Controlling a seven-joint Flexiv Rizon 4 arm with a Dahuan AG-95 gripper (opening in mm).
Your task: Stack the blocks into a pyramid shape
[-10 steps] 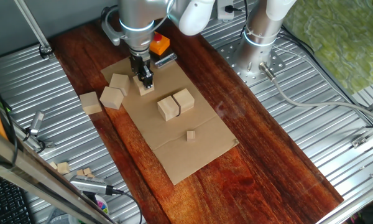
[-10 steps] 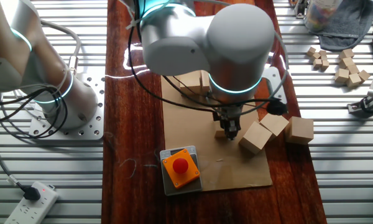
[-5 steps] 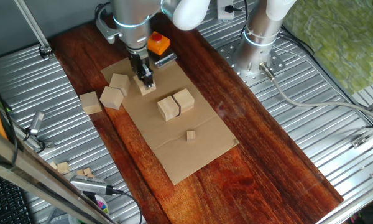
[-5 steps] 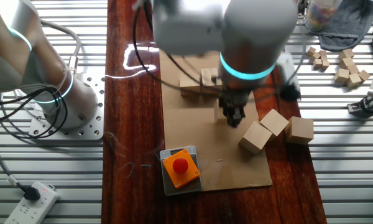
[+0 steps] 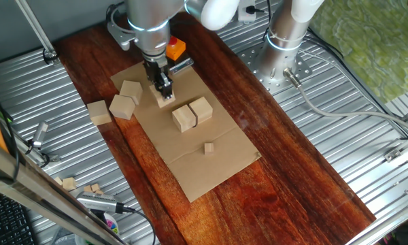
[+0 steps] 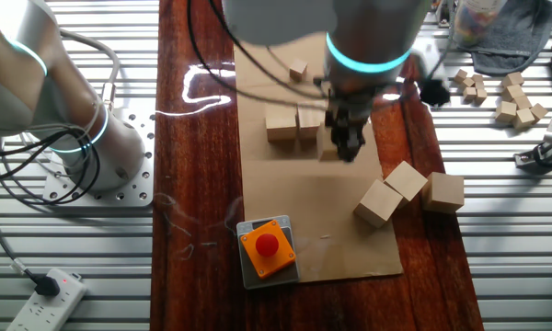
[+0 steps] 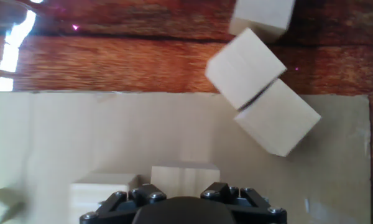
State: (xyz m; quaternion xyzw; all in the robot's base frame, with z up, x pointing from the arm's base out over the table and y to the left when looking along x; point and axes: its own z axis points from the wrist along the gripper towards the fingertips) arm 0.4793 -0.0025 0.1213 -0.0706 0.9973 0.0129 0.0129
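My gripper [image 5: 164, 90] is shut on one pale wooden block [image 5: 167, 101], just left of a pair of blocks [image 5: 183, 118] [image 5: 201, 108] that stand side by side on the cardboard sheet [image 5: 211, 170]. In the other fixed view the gripper [image 6: 345, 147] holds that block [image 6: 327, 149] right beside the pair [image 6: 294, 121]. Three more blocks [image 6: 380, 202] [image 6: 408, 178] [image 6: 445, 192] lie at the cardboard's edge. In the hand view the held block [image 7: 185, 174] sits between the jaws of the gripper [image 7: 185, 191], with a neighbouring block [image 7: 102, 191] close on its left.
An orange box with a red button [image 6: 266, 246] stands at one end of the cardboard. A much tinier wooden cube [image 5: 209, 148] lies beyond the pair. Small loose cubes [image 6: 511, 99] and tools lie on the ribbed metal. A second arm's base [image 5: 285, 47] stands beside the wooden board.
The gripper has travelled with the block in its jaws, away from the orange box and the three loose blocks, to a spot right beside the pair.
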